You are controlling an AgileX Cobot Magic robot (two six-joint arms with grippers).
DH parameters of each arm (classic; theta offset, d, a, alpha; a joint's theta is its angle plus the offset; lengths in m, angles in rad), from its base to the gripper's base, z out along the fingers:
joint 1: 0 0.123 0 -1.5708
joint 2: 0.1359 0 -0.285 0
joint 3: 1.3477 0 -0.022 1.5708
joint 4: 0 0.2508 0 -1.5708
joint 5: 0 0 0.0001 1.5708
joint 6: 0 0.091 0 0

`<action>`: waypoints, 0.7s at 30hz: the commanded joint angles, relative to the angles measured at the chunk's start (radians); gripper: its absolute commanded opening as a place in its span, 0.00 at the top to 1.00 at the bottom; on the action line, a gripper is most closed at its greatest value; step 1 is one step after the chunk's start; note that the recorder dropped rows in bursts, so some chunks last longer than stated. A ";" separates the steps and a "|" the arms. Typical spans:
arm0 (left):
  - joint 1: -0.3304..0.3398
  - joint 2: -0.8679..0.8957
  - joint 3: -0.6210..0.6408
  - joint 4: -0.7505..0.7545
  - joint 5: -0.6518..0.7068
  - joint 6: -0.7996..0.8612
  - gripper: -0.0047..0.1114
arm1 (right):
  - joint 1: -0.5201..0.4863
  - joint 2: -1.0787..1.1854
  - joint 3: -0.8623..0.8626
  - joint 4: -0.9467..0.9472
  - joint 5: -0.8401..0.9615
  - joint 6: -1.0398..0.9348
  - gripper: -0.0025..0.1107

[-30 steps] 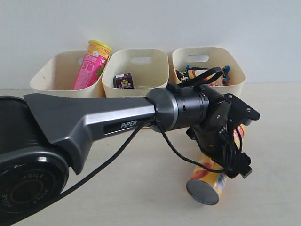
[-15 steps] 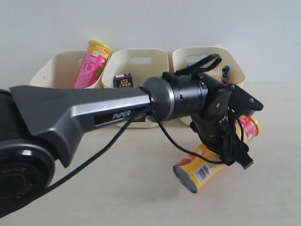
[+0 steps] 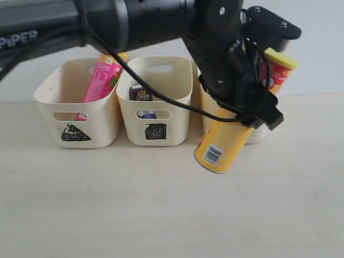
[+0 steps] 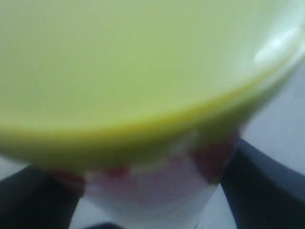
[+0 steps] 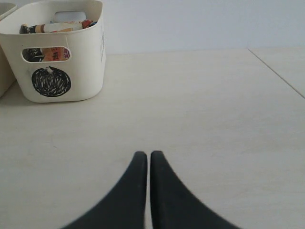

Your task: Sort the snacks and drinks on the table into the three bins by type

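Gripping the orange-yellow chip tube (image 3: 223, 142) around its upper half, the left gripper (image 4: 147, 195) has its two dark fingers (image 4: 267, 186) set apart on either side of the can, pinching it between them. In the left wrist view the tube's yellow lid (image 4: 143, 71) fills most of the picture, out of focus. From the exterior view the tube hangs clear of the table (image 3: 161, 215), tilted, with its lid end high and to the right and its base end low, in front of the right bin (image 3: 260, 134), which the arm and tube largely hide. The black left arm (image 3: 134, 19) reaches in across the top of that view. Beside the right bin stands the middle bin (image 3: 172, 91), with the small drink carton (image 3: 141, 92) upright inside it, and next to that the left bin (image 3: 54, 102), where the pink chip tube (image 3: 102, 78) leans with its top above the rim. Each visible bin front carries a black scribbled mark. The right gripper (image 5: 148, 157) shows only in its own wrist view, low over bare tabletop, its fingertips pressed together with nothing between them. Well ahead of it the right bin holds the noodle packets (image 5: 62, 27), whose tops lie just below the rim; their print is too small to read.
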 commanded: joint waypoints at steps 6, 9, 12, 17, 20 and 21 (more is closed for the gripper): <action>0.156 -0.315 0.175 0.008 0.046 0.015 0.92 | 0.000 -0.004 0.005 -0.002 -0.006 0.000 0.98; 0.227 -0.378 0.205 0.008 0.043 0.015 0.92 | 0.000 -0.004 0.005 -0.002 -0.006 0.000 0.98; 0.305 -0.396 0.210 0.008 0.043 0.015 0.92 | 0.000 -0.004 0.005 -0.002 -0.006 0.000 0.98; 0.436 -0.391 0.210 0.008 0.000 0.015 0.92 | 0.000 -0.004 0.005 -0.002 -0.006 0.000 0.98; 0.512 -0.383 0.210 0.008 -0.063 0.015 0.92 | 0.000 -0.004 0.005 -0.002 -0.006 0.000 0.98; 0.534 -0.378 0.210 0.008 -0.087 0.015 0.92 | 0.000 -0.004 0.005 -0.002 -0.006 0.000 0.98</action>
